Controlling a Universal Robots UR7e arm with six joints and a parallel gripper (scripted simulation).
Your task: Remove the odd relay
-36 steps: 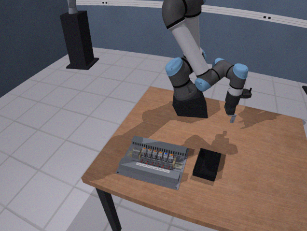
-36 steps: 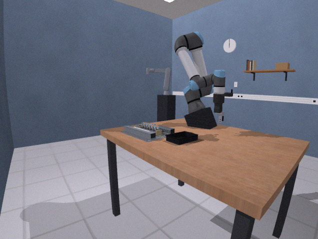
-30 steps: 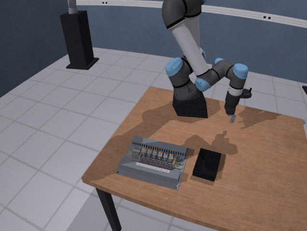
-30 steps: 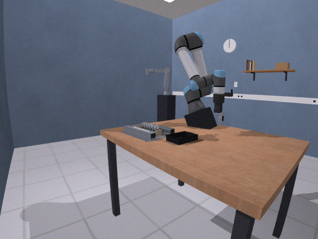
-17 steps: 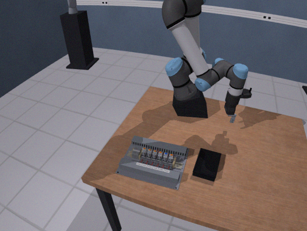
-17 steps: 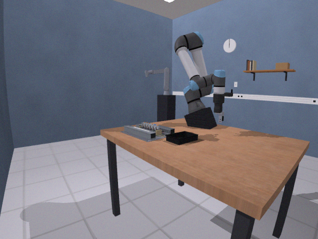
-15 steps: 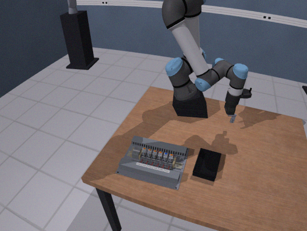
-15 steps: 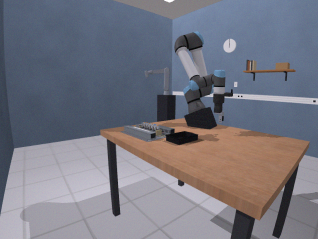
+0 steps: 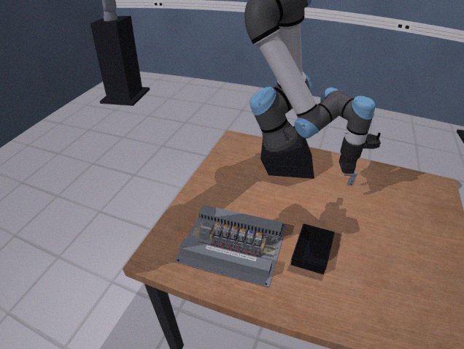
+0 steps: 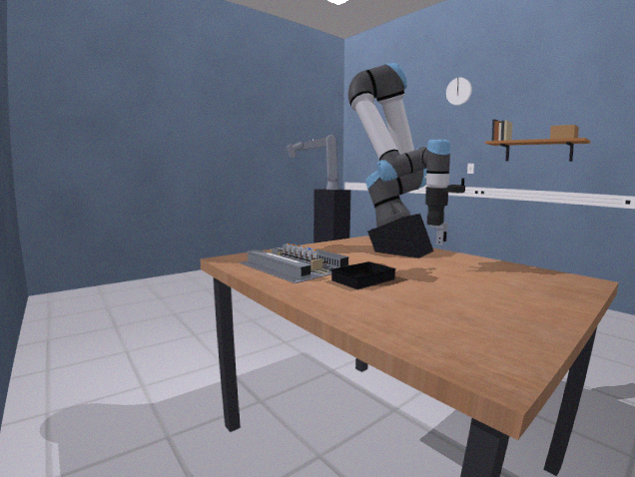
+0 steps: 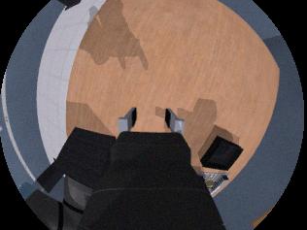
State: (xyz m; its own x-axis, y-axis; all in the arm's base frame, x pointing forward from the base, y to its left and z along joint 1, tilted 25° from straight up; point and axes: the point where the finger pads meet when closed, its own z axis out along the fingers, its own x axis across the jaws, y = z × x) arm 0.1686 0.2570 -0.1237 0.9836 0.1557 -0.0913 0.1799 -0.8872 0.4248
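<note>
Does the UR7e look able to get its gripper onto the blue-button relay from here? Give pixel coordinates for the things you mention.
Probably yes: the gripper [image 9: 350, 179] [image 10: 441, 236] [image 11: 151, 114] is open and nothing stands above the blue-button relay [image 9: 250, 236], though its close neighbours leave the fingers little room.

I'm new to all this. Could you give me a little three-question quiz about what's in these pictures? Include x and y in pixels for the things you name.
1. True or false: the gripper [image 9: 351, 179] [image 10: 440, 236] [image 11: 151, 114] is holding a relay.
2. Multiple choice: on the relay panel [image 9: 225, 258] [image 10: 280, 262], what color is the one button that differs from the other five?
A) green
B) blue
C) white
3. Fill in the blank: the container beside the relay panel, the parts tray [image 9: 313, 247] [image 10: 358, 280] [image 11: 221, 153], is colored ____.

Key: 1. False; 2. B; 3. black
</note>
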